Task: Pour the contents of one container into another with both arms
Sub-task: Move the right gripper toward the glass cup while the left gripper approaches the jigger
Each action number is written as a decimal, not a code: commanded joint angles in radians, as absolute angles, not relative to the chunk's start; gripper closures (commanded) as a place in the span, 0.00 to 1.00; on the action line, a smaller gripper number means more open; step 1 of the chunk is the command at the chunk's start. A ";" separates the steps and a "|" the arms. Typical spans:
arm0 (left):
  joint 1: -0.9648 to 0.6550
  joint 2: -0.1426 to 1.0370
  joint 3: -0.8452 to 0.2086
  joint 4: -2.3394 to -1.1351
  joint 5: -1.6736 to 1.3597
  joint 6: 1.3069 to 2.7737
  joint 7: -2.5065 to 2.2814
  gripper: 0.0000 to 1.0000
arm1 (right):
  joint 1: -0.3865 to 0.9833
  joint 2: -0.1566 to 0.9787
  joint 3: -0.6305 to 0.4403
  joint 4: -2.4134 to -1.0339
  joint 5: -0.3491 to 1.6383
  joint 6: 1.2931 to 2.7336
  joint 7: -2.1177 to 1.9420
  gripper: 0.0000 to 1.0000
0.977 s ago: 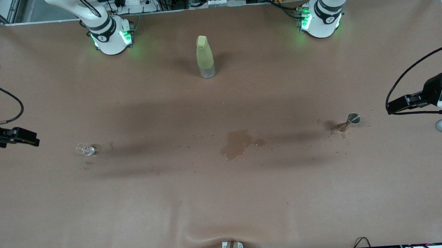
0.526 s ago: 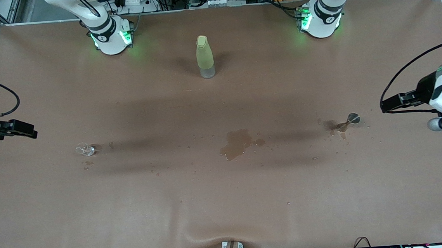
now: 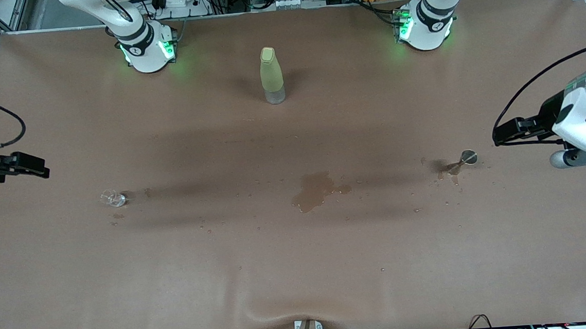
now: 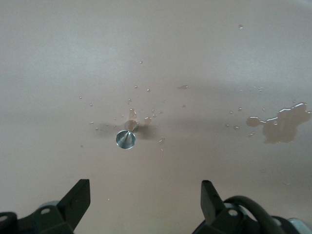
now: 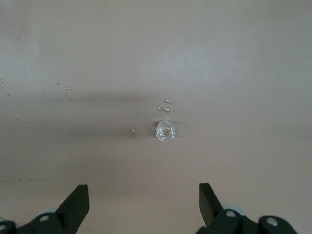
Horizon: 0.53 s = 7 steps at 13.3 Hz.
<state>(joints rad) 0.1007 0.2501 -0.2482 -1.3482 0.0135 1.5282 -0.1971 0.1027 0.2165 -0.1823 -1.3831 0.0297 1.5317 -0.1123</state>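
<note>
A small clear glass [image 3: 113, 198] stands on the brown table toward the right arm's end, with droplets around it; the right wrist view shows the glass [image 5: 165, 130] from above. My right gripper [image 3: 41, 172] hangs open over the table beside it, closer to that end, its jaws [image 5: 144, 197] wide and empty. A small silver metal cup [image 3: 468, 158] sits in a wet patch toward the left arm's end, and the left wrist view also shows this cup [image 4: 126, 139]. My left gripper [image 3: 498, 133] hangs open and empty just beside it, jaws [image 4: 145, 195] wide.
A tall pale-yellow bottle [image 3: 271, 75] stands upright between the two arm bases. A brown puddle [image 3: 315, 190] lies mid-table, also visible as a puddle [image 4: 282, 124] in the left wrist view. Droplets are scattered between the glass and the metal cup.
My left gripper has shifted toward the metal cup and the table's middle. My right gripper has drifted slightly toward the bases. Both stay open; the objects have not moved.
</note>
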 commanded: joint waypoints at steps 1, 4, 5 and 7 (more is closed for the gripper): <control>0.110 0.216 -0.252 -1.364 0.017 1.509 -0.178 0.00 | 0.100 0.100 -0.183 -1.509 0.043 1.537 -0.141 0.00; 0.107 0.218 -0.252 -1.361 0.015 1.476 -0.140 0.00 | 0.101 0.055 -0.181 -1.594 0.044 1.592 -0.187 0.00; 0.104 0.218 -0.253 -1.361 0.015 1.476 -0.141 0.00 | 0.100 0.057 -0.181 -1.617 0.046 1.600 -0.231 0.00; 0.100 0.219 -0.255 -1.361 0.009 1.476 -0.141 0.00 | 0.092 0.071 -0.183 -1.615 0.066 1.618 -0.375 0.00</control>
<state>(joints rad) 0.1021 0.2359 -0.2513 -1.3492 0.0135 1.4858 -0.1541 0.1018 0.0893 -0.1832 -1.5713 0.0378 1.5834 -0.2625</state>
